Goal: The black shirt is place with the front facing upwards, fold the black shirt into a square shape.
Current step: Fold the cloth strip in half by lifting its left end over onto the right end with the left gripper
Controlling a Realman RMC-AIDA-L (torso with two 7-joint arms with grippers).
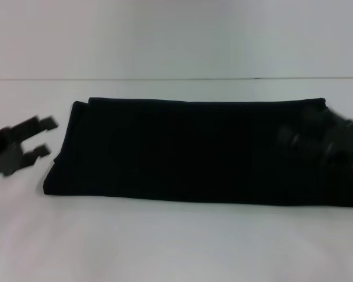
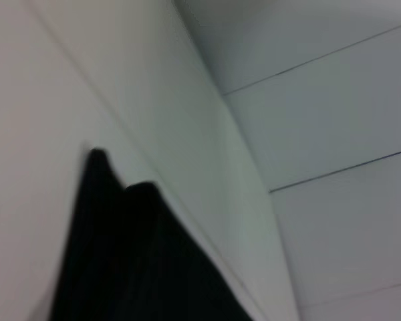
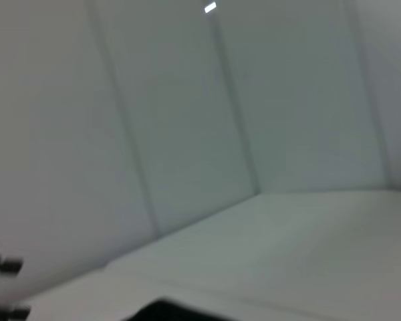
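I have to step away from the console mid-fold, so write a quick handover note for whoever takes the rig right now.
Left gripper: jaws open, holding nothing, off the left end of the black shirt, above the white table.
Right gripper: over the shirt's right end; whether it grips the cloth cannot be told.
Done: the shirt lies flat as a long folded band across the table, no lettering showing.
Left: fold the band across its length into a square.

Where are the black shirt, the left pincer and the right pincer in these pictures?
black shirt (image 1: 188,153): head view, middle of the folded cloth.
left pincer (image 1: 46,136): head view, gap between its two open fingertips, left of the shirt.
right pincer (image 1: 306,138): head view, blurred dark body over the shirt's right end.
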